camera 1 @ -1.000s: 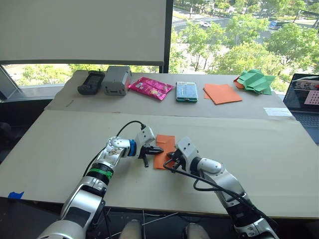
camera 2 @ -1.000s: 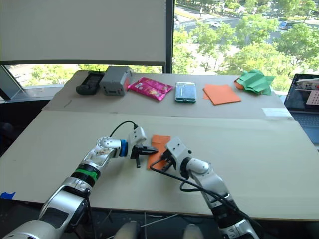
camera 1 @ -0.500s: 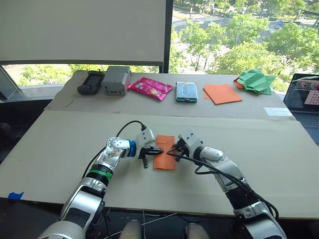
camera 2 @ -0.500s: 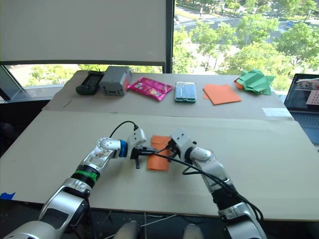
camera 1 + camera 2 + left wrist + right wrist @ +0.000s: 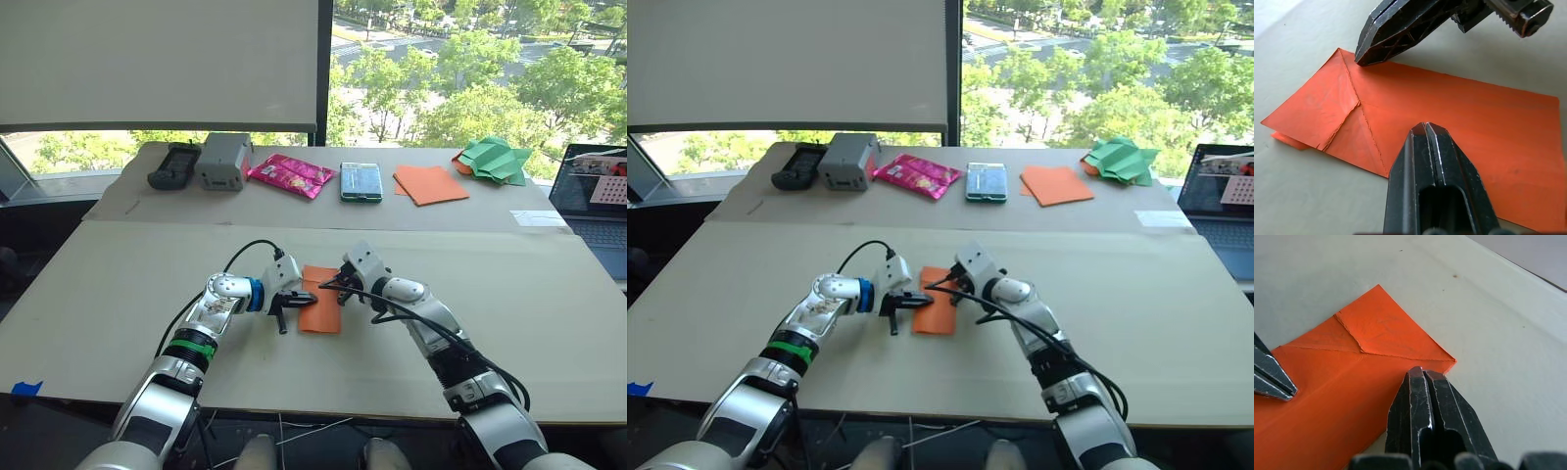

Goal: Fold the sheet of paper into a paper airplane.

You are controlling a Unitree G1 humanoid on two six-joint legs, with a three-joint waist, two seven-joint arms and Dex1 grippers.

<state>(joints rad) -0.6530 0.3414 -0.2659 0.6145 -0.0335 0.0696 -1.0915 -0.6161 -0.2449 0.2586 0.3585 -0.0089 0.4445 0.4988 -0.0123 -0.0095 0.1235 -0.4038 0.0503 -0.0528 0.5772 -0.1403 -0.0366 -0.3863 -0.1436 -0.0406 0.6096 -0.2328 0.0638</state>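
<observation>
The paper, folded into a narrow orange strip with small triangular flaps at its far end, lies flat on the desk around the middle, between the two claws. The left claw is at the strip's 9 o'clock side, fingers pressed together, tips resting on the paper's left edge. The right claw is at about 1 o'clock of the strip, fingers also together, tips down on the far right corner by the flaps. In the left wrist view the closed left fingers lie over the long edge of the paper, with the right claw touching the corner across from them.

Along the far strip of the desk, at 12 o'clock, sit a black device, a grey box, a pink packet, a green packet, smooth orange sheets and crumpled green paper. A laptop stands at 2 o'clock.
</observation>
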